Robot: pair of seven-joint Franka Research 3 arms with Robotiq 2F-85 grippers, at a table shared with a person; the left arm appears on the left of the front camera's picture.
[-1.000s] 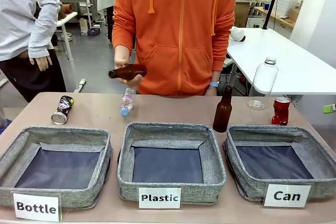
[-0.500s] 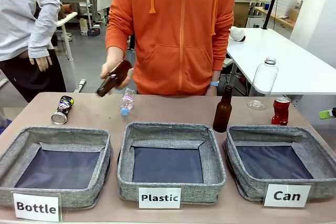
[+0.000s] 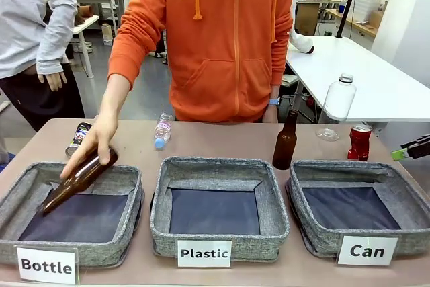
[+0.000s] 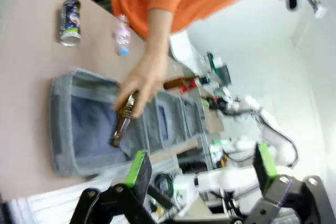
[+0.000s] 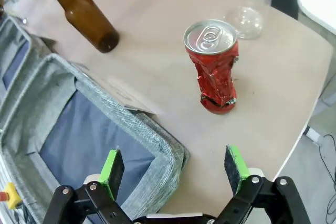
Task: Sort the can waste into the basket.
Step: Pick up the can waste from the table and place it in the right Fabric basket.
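My right gripper hovers with its green-padded fingers spread wide and nothing between them, near a corner of the square grey woven-fabric basket with the white "Can" card. In my right wrist view that basket lies at 10 o'clock, its dark lining showing. The dented shiny red metal can stands upright on the tan table at about 1 o'clock from my fingers. It is outside the basket, near its corner and not touching it. An upright brown glass bottle stands at 11 o'clock, just beyond the basket's other far corner. In the front view a large clear plastic bottle stands past the red can, at its 11 o'clock.

My left gripper is also spread wide and empty. In its wrist view the black metal can with colourful print lies on its side on the table at about 10 o'clock, outside every basket and well apart from the "Can" basket. A small clear plastic bottle lies near it, at its 3 o'clock. The person's hand grips a second brown glass bottle, tilted, with its lower end inside the grey basket labelled "Bottle". In the front view that hand covers part of the black can.
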